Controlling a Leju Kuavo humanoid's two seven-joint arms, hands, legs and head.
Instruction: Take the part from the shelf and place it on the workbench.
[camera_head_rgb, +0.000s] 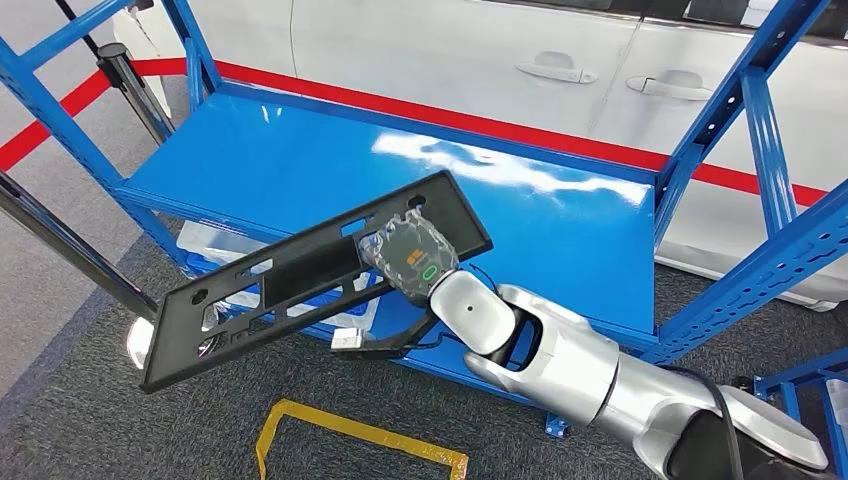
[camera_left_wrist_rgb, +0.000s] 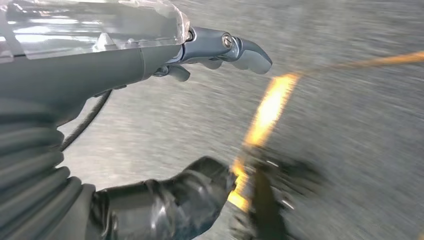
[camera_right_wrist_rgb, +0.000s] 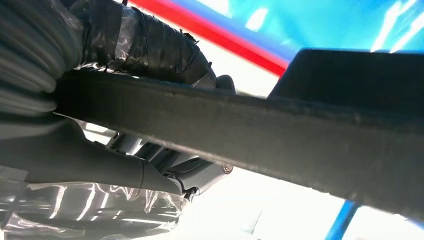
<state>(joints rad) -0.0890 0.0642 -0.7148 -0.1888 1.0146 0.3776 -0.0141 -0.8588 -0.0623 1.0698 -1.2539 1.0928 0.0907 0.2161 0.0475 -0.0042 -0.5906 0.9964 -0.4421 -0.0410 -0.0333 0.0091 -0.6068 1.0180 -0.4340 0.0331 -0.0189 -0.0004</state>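
Right hand (camera_head_rgb: 412, 258) grips black part (camera_head_rgb: 300, 275); held above shelf (camera_head_rgb: 300, 160).

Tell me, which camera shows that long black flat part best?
The head view: the black part shows whole, tilted, gripped by the right robot hand over the blue shelf. The right wrist view shows its edge close up; the left wrist view shows blurred floor.

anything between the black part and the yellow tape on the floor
Yes, in the head view the black part, gripped by the right hand, hangs mostly over the blue shelf, and the shelf's lower tier and dark grey carpet lie between it and the yellow tape.
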